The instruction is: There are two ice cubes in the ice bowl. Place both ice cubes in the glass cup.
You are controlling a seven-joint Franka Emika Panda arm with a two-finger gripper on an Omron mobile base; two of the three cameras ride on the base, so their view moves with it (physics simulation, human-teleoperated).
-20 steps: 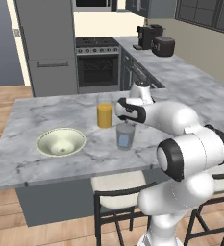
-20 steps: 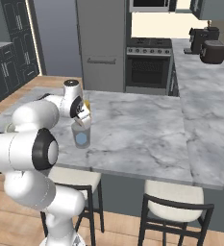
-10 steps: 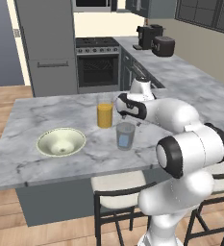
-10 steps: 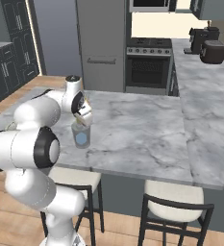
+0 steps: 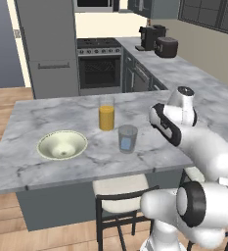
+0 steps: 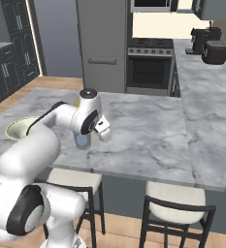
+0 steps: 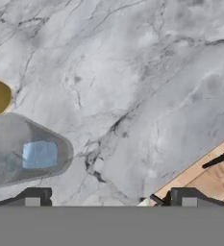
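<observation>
The glass cup (image 5: pixel 127 138) stands on the marble island, with light-blue ice (image 5: pixel 127 143) visible inside it. In the hand view the cup (image 7: pixel 22 149) lies at the left with an ice cube (image 7: pixel 39 154) in it; I cannot tell whether a second cube lies there. The pale ice bowl (image 5: pixel 61 144) sits left of the cup, and no blue cube shows in it. My gripper (image 5: pixel 157 119) hovers to the right of the cup, apart from it, above bare counter. It is open (image 7: pixel 111 198), its fingertips (image 7: pixel 34 196) wide apart with nothing between them.
A taller glass of orange liquid (image 5: pixel 106 116) stands just behind the cup. Stools (image 5: pixel 120 198) are tucked under the island's near edge. A coffee machine (image 5: pixel 149 38) and a toaster (image 5: pixel 166 47) sit on the far right counter. The stove (image 5: pixel 100 61) is beyond.
The gripper has drawn away from above the glass cup, moving to the right in the left base view. The cup, the bowl and the orange glass have stayed put.
</observation>
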